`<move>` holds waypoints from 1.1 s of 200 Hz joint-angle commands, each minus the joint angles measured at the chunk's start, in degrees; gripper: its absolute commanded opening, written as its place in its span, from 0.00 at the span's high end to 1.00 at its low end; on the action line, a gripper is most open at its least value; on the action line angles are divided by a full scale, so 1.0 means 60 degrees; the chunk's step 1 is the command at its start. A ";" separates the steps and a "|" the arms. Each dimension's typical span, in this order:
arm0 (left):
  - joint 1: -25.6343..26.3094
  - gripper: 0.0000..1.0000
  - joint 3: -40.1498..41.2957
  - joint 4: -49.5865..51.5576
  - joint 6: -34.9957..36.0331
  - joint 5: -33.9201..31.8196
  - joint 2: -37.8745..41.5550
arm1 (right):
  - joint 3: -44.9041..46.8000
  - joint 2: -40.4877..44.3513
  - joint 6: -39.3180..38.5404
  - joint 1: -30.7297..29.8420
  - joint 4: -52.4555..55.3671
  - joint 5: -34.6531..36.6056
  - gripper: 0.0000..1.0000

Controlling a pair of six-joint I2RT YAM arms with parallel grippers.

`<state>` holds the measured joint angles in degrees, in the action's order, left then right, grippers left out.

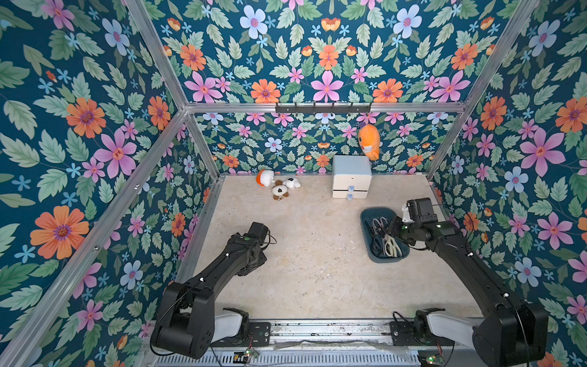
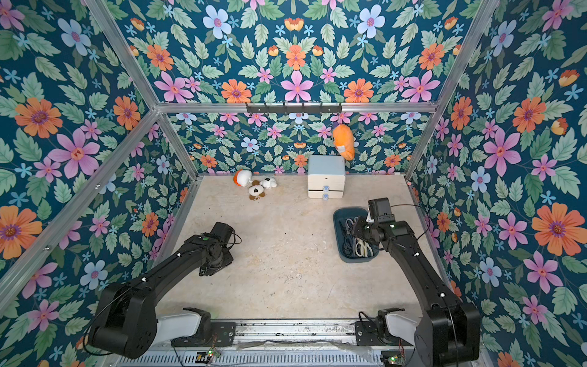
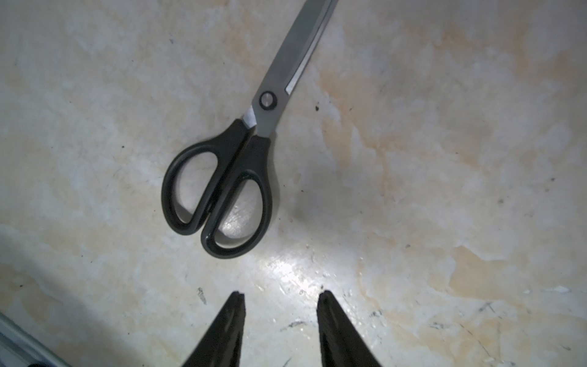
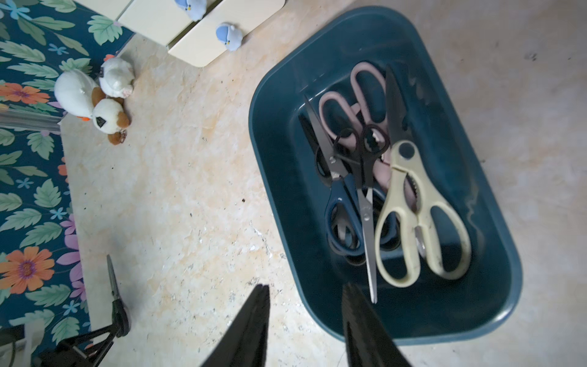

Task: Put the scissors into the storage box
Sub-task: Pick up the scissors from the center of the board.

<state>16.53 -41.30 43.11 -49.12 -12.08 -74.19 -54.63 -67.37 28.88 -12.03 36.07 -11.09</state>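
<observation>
One black-handled pair of scissors (image 3: 222, 187) lies flat on the table, blades closed. My left gripper (image 3: 281, 294) hovers just short of its handles, open, with bare table between the fingers. The same pair (image 4: 111, 279) shows far off in the right wrist view. In both top views the left arm (image 1: 241, 251) hides it. The dark teal storage box (image 1: 365, 235) (image 4: 444, 95) holds several pairs: a cream pair (image 4: 409, 203), a pinkish pair (image 4: 349, 108), a dark-blue pair (image 4: 341, 203) and a small black pair (image 4: 371, 143). My right gripper (image 4: 306, 286) is open above the box's rim, holding nothing.
A white two-drawer cabinet (image 1: 352, 178) stands at the back, just behind the box. Small plush toys (image 1: 279, 186) lie at the back left. An orange plush (image 1: 369, 141) hangs from a hook rail. Flowered walls close in three sides.
</observation>
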 commanded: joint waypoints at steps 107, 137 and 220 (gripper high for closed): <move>-0.1447 0.65 -0.0163 -0.0694 0.1429 0.0819 -0.1000 | -0.0007 0.0279 0.0328 -0.0111 0.0077 0.0222 0.59; -0.1613 0.66 -0.0061 -0.0939 0.1554 0.1102 -0.1145 | -0.0035 0.0245 0.0328 -0.0102 0.0096 0.0262 0.59; -0.1829 0.69 0.0297 -0.1585 0.1883 0.1381 -0.1722 | -0.0116 0.0255 0.0484 -0.0102 0.0125 0.0428 0.59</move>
<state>6.00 -40.42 35.35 -38.87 -4.60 -82.87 -54.94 -65.95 31.48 -12.62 36.25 -9.91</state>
